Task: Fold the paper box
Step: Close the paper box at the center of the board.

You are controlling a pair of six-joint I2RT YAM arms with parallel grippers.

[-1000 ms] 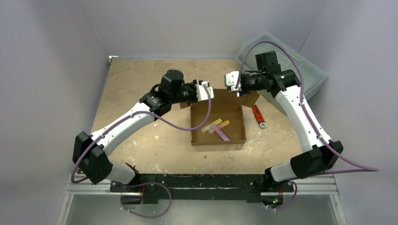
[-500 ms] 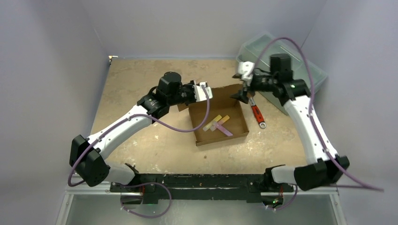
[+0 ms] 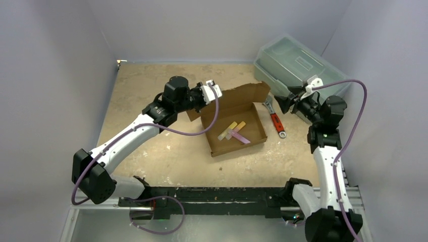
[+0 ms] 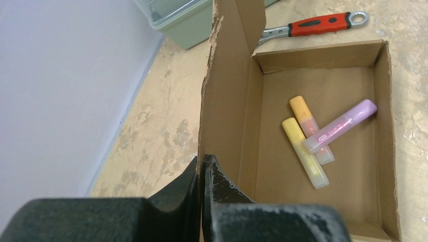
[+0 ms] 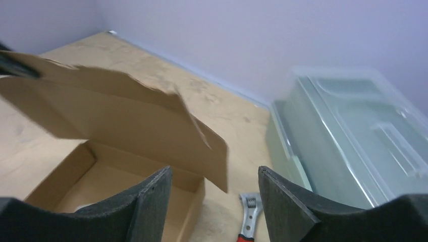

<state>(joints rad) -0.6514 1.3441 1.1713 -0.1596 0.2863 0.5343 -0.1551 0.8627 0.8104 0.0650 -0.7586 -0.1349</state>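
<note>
At the centre of the top view, the paper box (image 3: 255, 132) sat open on the table (image 3: 166, 156), turned slightly askew to the frame edges. Three highlighters (image 3: 233, 133) lay on its floor: yellow and orange side by side, with the purple one laid across the orange one.

At the box's far left corner, your left gripper (image 3: 209, 92) had its jaws together, clamped on the edge of the lid flap. The flap stood raised along the far wall of the box.

At the right of the frame, your right gripper (image 3: 283, 103) had its jaws apart with nothing between them. It was clear of the cardboard and pointed towards the flap's right end.

Between the box and your right gripper, a red-handled wrench (image 3: 276, 122) lay flat on the table. Farthest away, at the upper right, a translucent grey-green toolbox (image 3: 295, 60) stood near the right wall.
</note>
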